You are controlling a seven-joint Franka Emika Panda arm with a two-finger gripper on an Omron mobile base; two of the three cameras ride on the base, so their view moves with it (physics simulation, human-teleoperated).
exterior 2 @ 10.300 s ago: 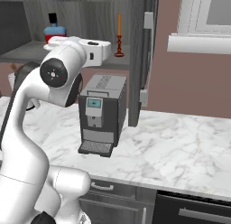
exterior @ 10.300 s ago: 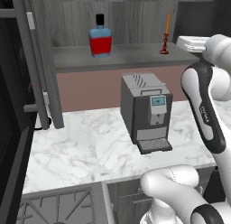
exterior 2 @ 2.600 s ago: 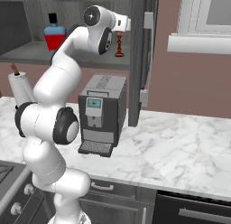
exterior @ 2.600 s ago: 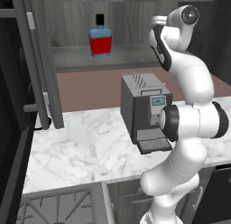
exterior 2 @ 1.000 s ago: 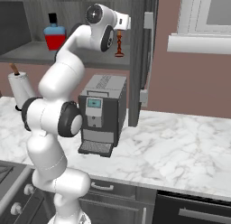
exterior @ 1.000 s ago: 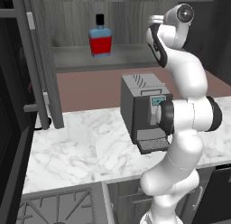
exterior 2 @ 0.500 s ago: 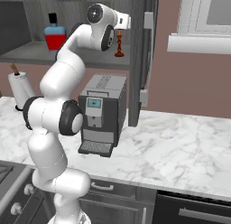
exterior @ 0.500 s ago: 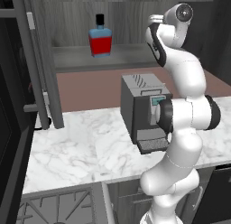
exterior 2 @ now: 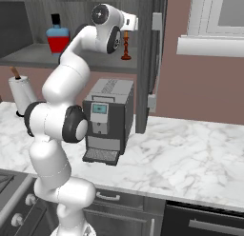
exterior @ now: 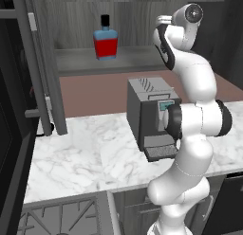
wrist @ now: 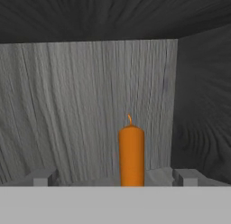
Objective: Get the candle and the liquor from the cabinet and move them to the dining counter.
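arm: since ten seconds back, raised from shelf height above the coffee machine up into the cabinet
gripper: moved in around the candle, jaws wide
last second: barely any shift

Grey coffee machine on marble worktop — paper towel roll, window sill

The white arm reaches up into the open cabinet, its hand at twelve o'clock, right by the candle on the shelf. The bottle stands at ten o'clock, well apart. Below, a coffee machine sits on the marble worktop, a paper towel roll at nine o'clock.
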